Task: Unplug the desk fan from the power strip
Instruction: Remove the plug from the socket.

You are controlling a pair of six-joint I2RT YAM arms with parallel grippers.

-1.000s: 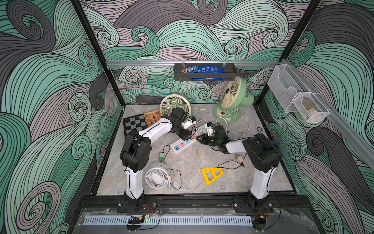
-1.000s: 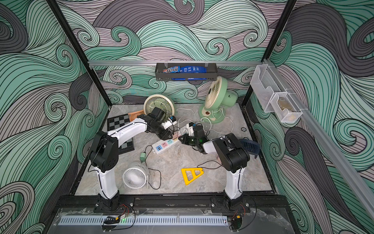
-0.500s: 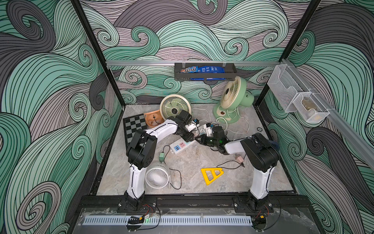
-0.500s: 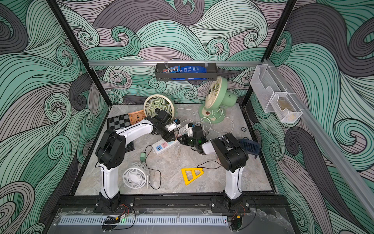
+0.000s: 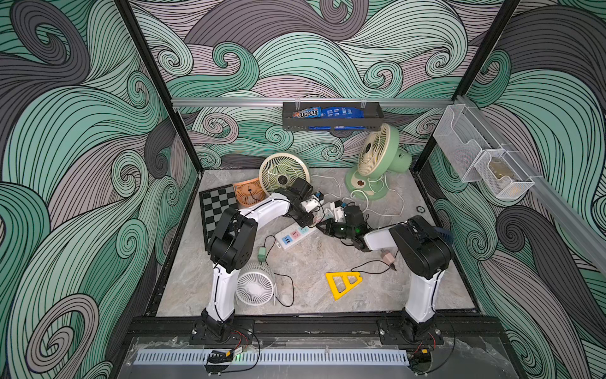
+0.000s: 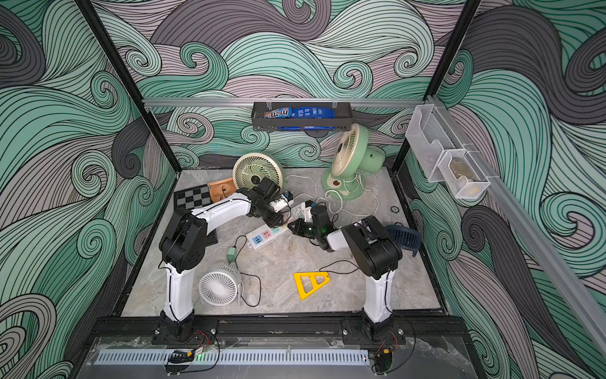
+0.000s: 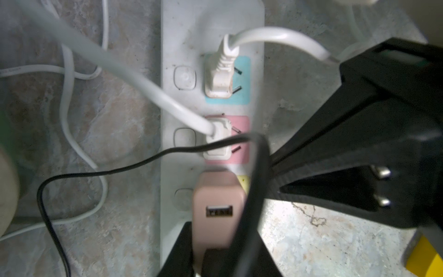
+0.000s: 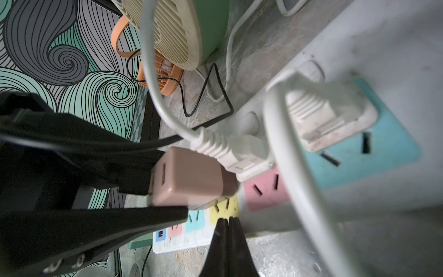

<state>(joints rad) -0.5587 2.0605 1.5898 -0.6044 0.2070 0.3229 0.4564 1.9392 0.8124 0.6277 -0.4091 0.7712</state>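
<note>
On power strip (image 7: 167, 36): left hand (image 8: 167, 191) pinches pink adapter (image 7: 218, 191).

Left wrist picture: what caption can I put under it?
Left gripper pinches the pink adapter on the power strip, next to two white plugs.

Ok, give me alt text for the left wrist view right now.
The left gripper clamps a pink USB adapter at the yellow socket of the white power strip, a black cable crossing it. Beyond, white plugs fill the pink socket and blue socket; the shut right gripper rests at the strip's edge.
</note>
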